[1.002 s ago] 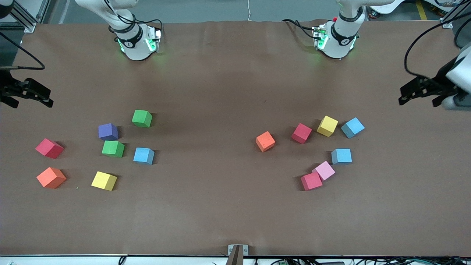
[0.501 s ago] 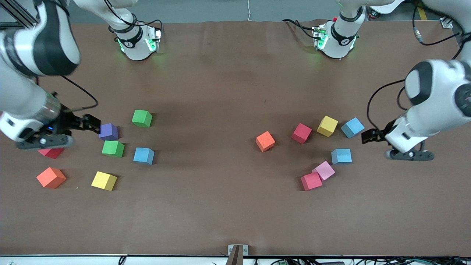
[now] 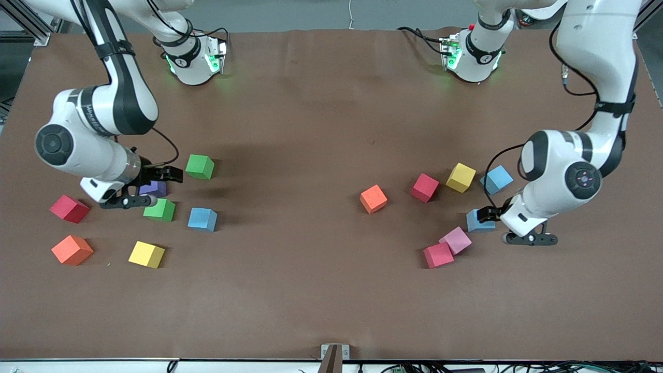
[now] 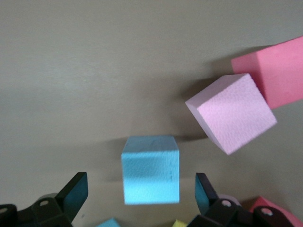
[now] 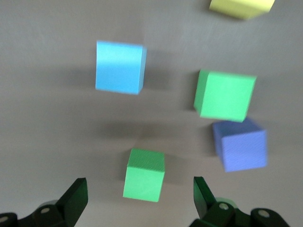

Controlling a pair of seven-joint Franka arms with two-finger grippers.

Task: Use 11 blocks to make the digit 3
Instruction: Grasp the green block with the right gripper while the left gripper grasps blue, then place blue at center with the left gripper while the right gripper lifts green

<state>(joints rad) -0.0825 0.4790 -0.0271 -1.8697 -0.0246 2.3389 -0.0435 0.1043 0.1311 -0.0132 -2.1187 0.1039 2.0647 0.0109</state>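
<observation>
The blocks lie loose in two groups, and no digit 3 is in view. My left gripper (image 3: 489, 213) hangs open low over a blue block (image 3: 477, 221), which sits between its fingers (image 4: 140, 187) untouched; a pink block (image 4: 230, 112) and a red block (image 4: 277, 78) lie close by. My right gripper (image 3: 168, 175) is open above the table between a purple block (image 3: 150, 188), partly hidden by it, and a green block (image 3: 200, 167). That green block (image 5: 144, 175) shows between the right gripper's (image 5: 139, 189) spread fingers, with gaps on both sides.
Toward the right arm's end lie a second green (image 3: 159, 210), blue (image 3: 202, 219), yellow (image 3: 146, 254), orange (image 3: 72, 249) and red (image 3: 70, 209) block. Toward the left arm's end lie orange (image 3: 373, 199), red (image 3: 424, 187), yellow (image 3: 460, 177) and blue (image 3: 496, 179) blocks.
Both arms have swung in from the table's ends and come down over the block groups. Both grippers stay open. No block has moved.
</observation>
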